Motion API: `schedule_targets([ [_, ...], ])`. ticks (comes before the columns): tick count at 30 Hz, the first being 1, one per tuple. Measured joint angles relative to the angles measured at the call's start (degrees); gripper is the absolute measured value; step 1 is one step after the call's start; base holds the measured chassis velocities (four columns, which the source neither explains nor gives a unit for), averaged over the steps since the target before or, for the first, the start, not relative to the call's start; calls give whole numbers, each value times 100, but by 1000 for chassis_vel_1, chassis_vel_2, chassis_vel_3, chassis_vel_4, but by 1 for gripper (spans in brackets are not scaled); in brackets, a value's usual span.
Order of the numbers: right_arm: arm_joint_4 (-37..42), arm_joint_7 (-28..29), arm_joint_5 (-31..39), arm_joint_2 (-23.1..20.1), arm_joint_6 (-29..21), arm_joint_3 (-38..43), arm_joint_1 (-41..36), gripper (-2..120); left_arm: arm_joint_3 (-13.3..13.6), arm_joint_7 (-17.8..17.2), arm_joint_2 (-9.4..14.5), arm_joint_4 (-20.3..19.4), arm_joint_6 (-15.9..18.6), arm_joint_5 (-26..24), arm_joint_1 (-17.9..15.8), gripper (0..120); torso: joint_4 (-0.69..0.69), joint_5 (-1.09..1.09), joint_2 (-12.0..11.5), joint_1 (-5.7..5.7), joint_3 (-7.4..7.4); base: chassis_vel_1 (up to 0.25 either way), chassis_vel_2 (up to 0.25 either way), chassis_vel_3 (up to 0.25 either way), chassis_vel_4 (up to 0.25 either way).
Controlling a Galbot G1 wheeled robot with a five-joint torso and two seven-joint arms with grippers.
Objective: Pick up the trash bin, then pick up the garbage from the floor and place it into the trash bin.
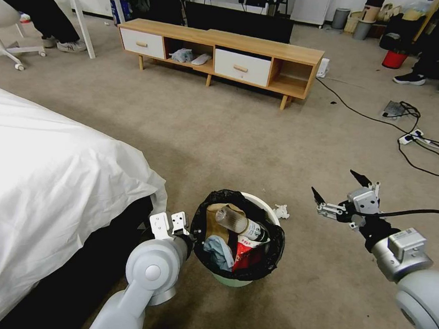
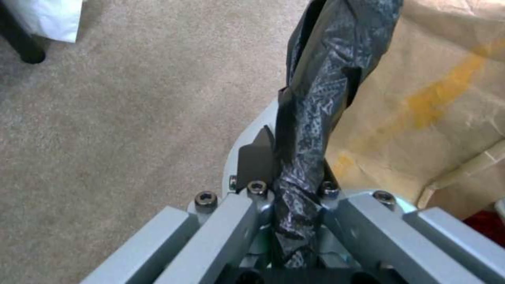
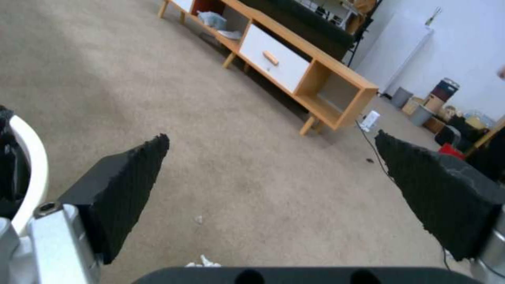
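The trash bin (image 1: 262,201), white with a black bag (image 2: 326,79) over its rim, stands on the floor (image 1: 230,136) in front of me. It holds a clear bottle (image 1: 236,222), a brown paper bag (image 2: 436,98) and a red-and-white carton (image 1: 246,248). My left gripper (image 2: 289,157) is shut on the bin's near-left rim, pinching the black bag. Out to the right of the bin, above the carpet, my right gripper (image 1: 335,184) is open and holds nothing; its fingertips (image 3: 158,146) stand wide apart. A crumpled white tissue (image 1: 281,212) lies on the floor beside the bin's right side.
A bed with a white sheet (image 1: 44,176) fills the left. A low wooden cabinet (image 1: 224,50) stands ahead. Cables and power strips (image 1: 410,136) trail across the right floor, with a red bucket (image 1: 394,59) and grey bins (image 1: 340,17) farther back.
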Motion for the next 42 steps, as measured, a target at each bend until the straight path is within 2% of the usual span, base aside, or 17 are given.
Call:
schedule_targets([
  [11,-35,22,76,-41,-59,-99,201,100,16,41,9,35,0,92,-36,1,0,0,0,0,0,0,0,0,0],
  [42,-7,-17,45,-3,-48,-63,128,100,24,134,-72,86,0,274,-28,1,0,1,0,0,0,0,0,0,0],
])
